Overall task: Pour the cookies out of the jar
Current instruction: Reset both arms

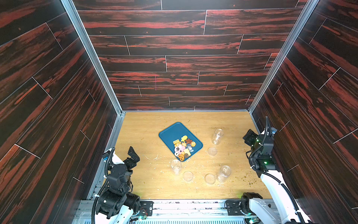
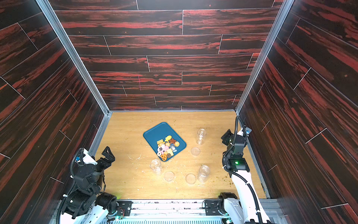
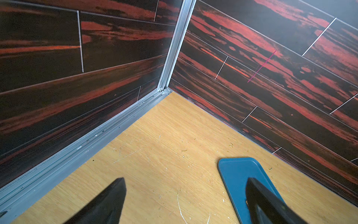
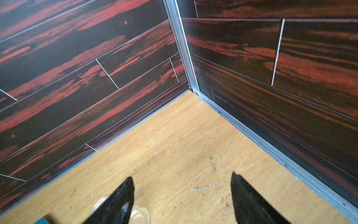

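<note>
One wooden table (image 1: 147,186) holds everything. We note a blue tray (image 1: 170,131) mid-table. Left gripper (image 3: 186,180) spread wide, empty; right gripper (image 4: 182,175) parted, empty, by the right wall. The cookies (image 1: 183,147) lie heaped in the tray's near corner, between the two grippers and well apart from both. The wrist views show only a sliver of them; one clear jar (image 4: 140,214) peeks out, mostly hidden behind a right finger.

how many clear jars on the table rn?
3. Far jar right of the blue tray; left jar at the tray's near corner; front-right jar beside a lid. None looks hidden.
</note>
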Controlling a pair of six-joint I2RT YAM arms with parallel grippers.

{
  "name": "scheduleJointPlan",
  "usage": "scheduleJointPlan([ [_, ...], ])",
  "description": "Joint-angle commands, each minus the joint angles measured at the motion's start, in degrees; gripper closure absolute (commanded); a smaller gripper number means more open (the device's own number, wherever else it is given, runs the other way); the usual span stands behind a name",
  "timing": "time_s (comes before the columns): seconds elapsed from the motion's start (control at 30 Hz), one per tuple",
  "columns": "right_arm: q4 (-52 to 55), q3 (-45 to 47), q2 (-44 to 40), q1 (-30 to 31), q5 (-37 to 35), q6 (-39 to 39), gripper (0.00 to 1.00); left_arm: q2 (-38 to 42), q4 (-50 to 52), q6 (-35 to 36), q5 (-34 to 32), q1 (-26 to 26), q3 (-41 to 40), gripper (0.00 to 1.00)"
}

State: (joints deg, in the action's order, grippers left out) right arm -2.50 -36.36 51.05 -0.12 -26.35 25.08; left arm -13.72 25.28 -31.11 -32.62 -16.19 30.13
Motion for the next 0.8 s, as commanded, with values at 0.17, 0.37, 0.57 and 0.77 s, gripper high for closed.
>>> scheduleJointPlan([
  [0.17, -1.26, 2.58, 0.18, -0.75, 0.61, 1.31, 0.19, 0.93, 1.42, -1.41, -0.63, 0.19, -2.03, 0.0],
  [0.37, -3.4, 5.1, 1.54, -1.55, 1.25, 0.94, 0.19, 2.95, 3.67, -1.93, -0.47, 0.19, -3.12, 0.0],
  [0.57, -8.23, 8.28, 5.33, -3.73, 2.86, 0.62, 0.19, 4.07, 5.35, -1.41, -0.34, 0.18, -3.67, 0.0],
  [0.77, -15.43, 10.08, 12.19, -6.4, 5.07, -0.13, 0.2, 3.78, 5.74, -0.92, -0.16, 0.21, -3.93, 0.0],
])
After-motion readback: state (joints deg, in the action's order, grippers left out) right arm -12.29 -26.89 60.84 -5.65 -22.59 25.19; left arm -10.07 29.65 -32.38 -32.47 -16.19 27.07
